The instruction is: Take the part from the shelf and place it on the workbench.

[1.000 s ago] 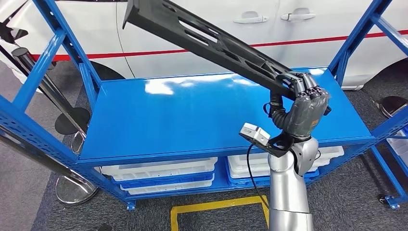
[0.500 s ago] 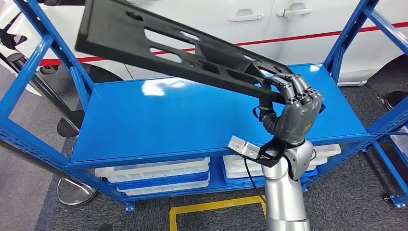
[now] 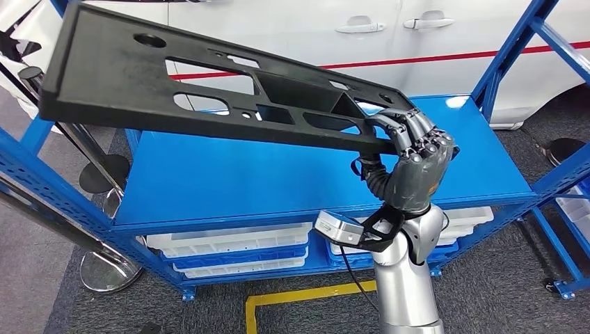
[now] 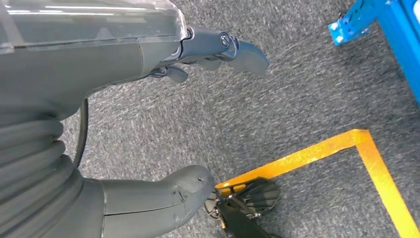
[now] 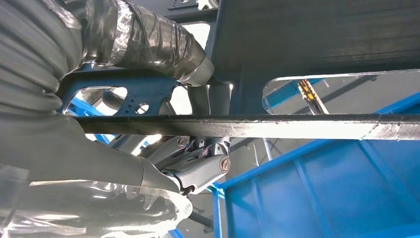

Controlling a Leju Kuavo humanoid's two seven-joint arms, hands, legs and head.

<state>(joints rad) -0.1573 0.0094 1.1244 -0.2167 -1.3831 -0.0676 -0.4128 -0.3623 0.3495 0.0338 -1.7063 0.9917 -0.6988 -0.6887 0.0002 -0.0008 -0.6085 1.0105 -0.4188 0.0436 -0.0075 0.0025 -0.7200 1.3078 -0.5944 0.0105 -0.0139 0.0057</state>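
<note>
Grey fingers of the right hand [image 3: 416, 161] clamp one end of the black part [image 3: 209, 90], thumb under its edge and fingers curled over the top; the long slotted panel stretches away from the hand, lifted clear above the blue shelf [image 3: 278, 174] and tilted, its far end out past the shelf's left post; below the shelf top sit white trays [image 3: 229, 247]; behind the shelf stands a white car [image 3: 334, 35]; the left hand [image 4: 148, 124] hangs over grey carpet beside a yellow floor line [image 4: 346, 153], fingers apart, holding nothing.
</note>
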